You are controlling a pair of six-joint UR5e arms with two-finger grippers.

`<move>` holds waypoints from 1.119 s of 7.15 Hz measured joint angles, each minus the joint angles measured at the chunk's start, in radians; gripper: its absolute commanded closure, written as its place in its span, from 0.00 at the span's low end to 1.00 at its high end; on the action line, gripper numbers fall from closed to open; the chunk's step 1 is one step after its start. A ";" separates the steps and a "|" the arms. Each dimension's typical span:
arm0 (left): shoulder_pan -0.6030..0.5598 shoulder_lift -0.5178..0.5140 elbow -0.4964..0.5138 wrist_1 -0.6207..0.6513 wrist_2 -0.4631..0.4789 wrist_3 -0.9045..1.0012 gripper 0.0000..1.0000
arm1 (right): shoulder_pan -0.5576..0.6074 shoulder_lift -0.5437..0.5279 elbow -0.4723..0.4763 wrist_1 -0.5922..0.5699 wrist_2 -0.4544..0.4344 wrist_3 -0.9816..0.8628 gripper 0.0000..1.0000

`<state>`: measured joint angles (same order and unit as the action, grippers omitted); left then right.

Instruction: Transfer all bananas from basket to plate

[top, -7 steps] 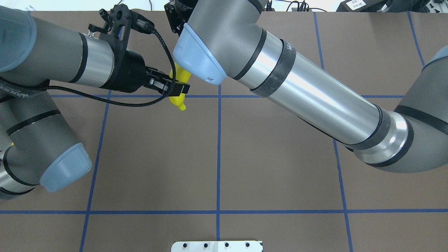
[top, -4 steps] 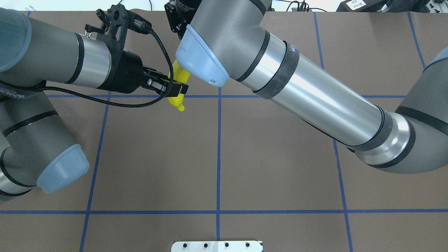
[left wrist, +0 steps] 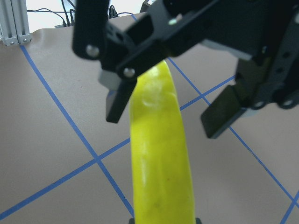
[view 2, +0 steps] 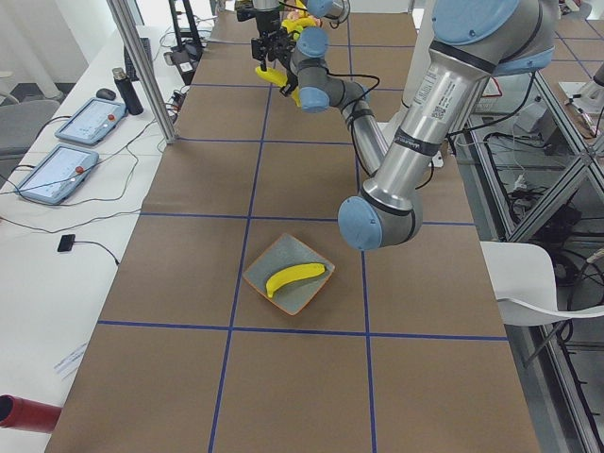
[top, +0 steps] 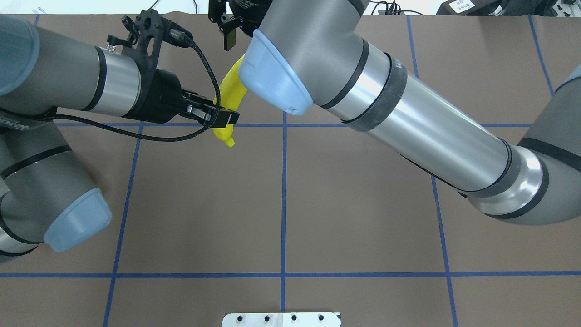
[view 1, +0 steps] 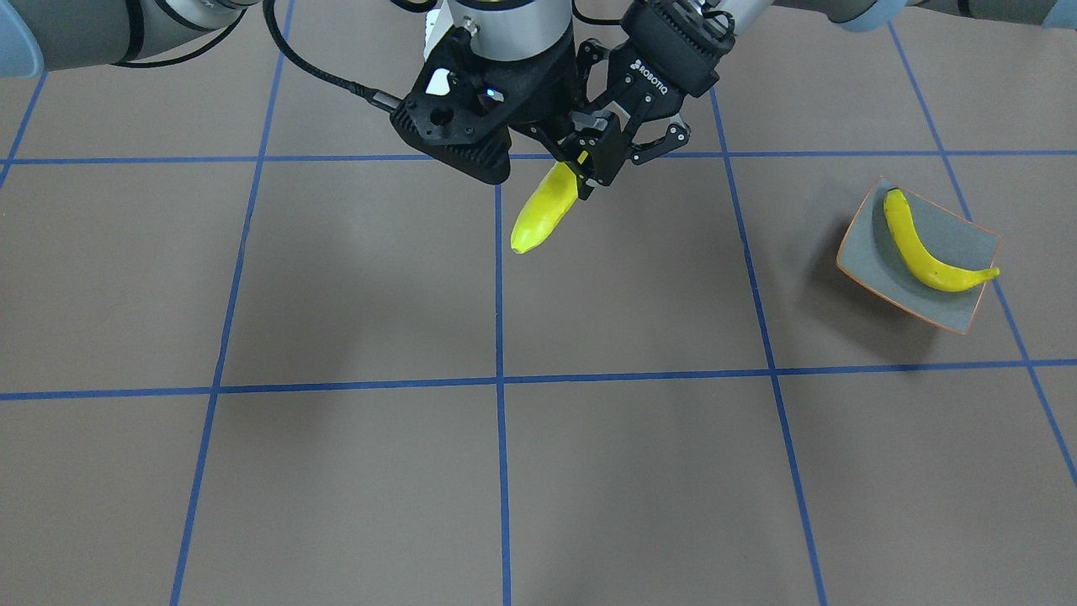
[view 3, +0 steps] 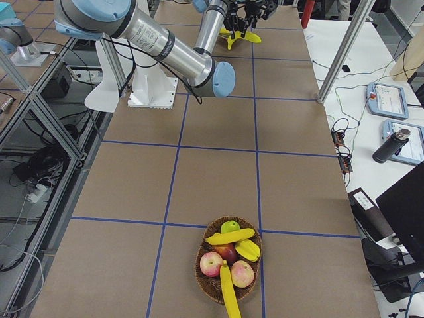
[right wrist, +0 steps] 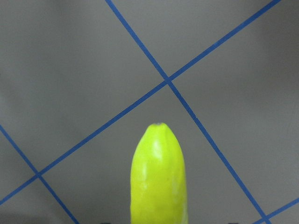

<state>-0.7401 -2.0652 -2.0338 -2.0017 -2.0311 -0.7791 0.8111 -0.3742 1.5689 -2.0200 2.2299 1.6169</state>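
A yellow banana (top: 230, 89) hangs above the table, with my left gripper (top: 225, 118) shut on its end nearest the robot. In the front view that banana (view 1: 543, 210) slopes down out of the left gripper (view 1: 586, 167). My right gripper (left wrist: 166, 121) is open, its two fingers standing apart on either side of the banana (left wrist: 161, 154) without touching it. The grey plate (view 1: 875, 252) with the orange rim holds one banana (view 1: 925, 248). The basket (view 3: 205, 278) holds three more bananas (view 3: 230, 236) among apples.
The basket also holds red apples (view 3: 211, 264) and a green apple (view 3: 229, 226). The plate (view 2: 260, 275) lies at the table's left end and the basket at its right end. Blue tape lines cross the brown table top. A white mounting plate (top: 281, 319) sits at the near edge.
The right gripper has opened wide and risen a little, baring more of the banana. The left gripper has hardly moved, with the banana still in it.
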 measured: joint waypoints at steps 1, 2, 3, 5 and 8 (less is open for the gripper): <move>-0.001 0.043 -0.017 0.001 -0.001 0.000 1.00 | 0.022 -0.029 0.034 0.000 0.000 -0.031 0.00; -0.002 0.104 -0.044 0.005 -0.002 -0.005 1.00 | 0.052 -0.076 0.071 0.000 0.000 -0.082 0.00; -0.003 0.165 -0.076 0.015 -0.005 -0.032 1.00 | 0.085 -0.138 0.109 0.000 0.001 -0.151 0.00; -0.004 0.272 -0.131 0.035 -0.008 -0.192 1.00 | 0.158 -0.270 0.159 0.000 0.000 -0.335 0.00; -0.010 0.375 -0.186 0.118 -0.057 -0.565 1.00 | 0.310 -0.448 0.165 0.001 -0.001 -0.703 0.00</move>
<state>-0.7499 -1.6903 -2.2200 -1.8837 -2.0883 -1.3436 1.1208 -0.8219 1.7339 -2.0193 2.2291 0.9135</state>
